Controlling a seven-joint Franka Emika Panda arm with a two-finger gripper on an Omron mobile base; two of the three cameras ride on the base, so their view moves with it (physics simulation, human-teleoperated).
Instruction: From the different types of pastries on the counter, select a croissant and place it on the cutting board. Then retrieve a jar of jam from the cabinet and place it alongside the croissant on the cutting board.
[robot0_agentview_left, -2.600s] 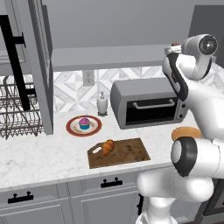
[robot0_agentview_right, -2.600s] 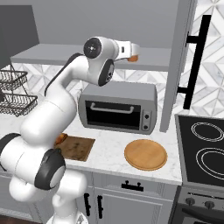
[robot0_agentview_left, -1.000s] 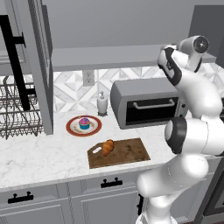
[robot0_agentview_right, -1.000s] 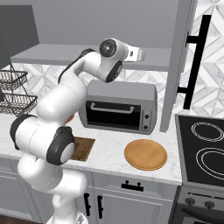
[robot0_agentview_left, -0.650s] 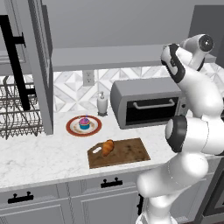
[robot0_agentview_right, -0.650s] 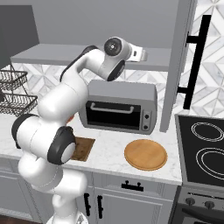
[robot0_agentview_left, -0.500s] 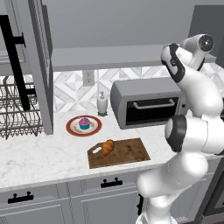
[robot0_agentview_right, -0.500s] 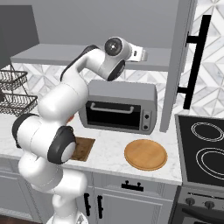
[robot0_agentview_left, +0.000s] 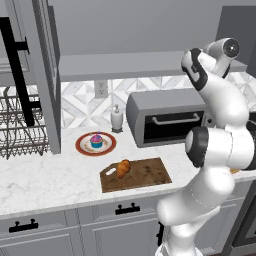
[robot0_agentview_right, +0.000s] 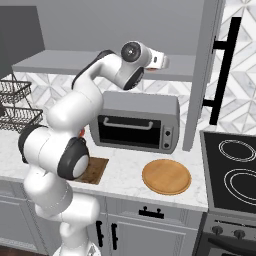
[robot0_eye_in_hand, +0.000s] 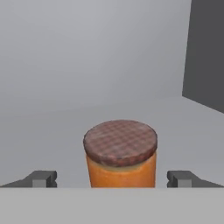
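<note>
Orange with a dark reddish-brown lid, the jar of jam stands upright on the flat grey shelf of the cabinet, in the lower middle of the hand view. The gripper is spread wide, with one dark fingertip at the lower left of that frame and the other at the lower right, and the jar is between them; neither fingertip touches it, so nothing is grasped. In the right base view the gripper is at the upper middle of the frame, reaching over the shelf, above the grey toaster oven. In the left base view the croissant lies on the dark brown cutting board, on the left part of it, in the lower middle of the frame. The board rests flat on the white marble bench. Behind it, toward the wall, the cupcake sits on a round plate with red rim, and a white soap bottle stands just beside the oven. A round tan plate lies on the bench in the lower middle of the right base view, near the black stove.
</note>
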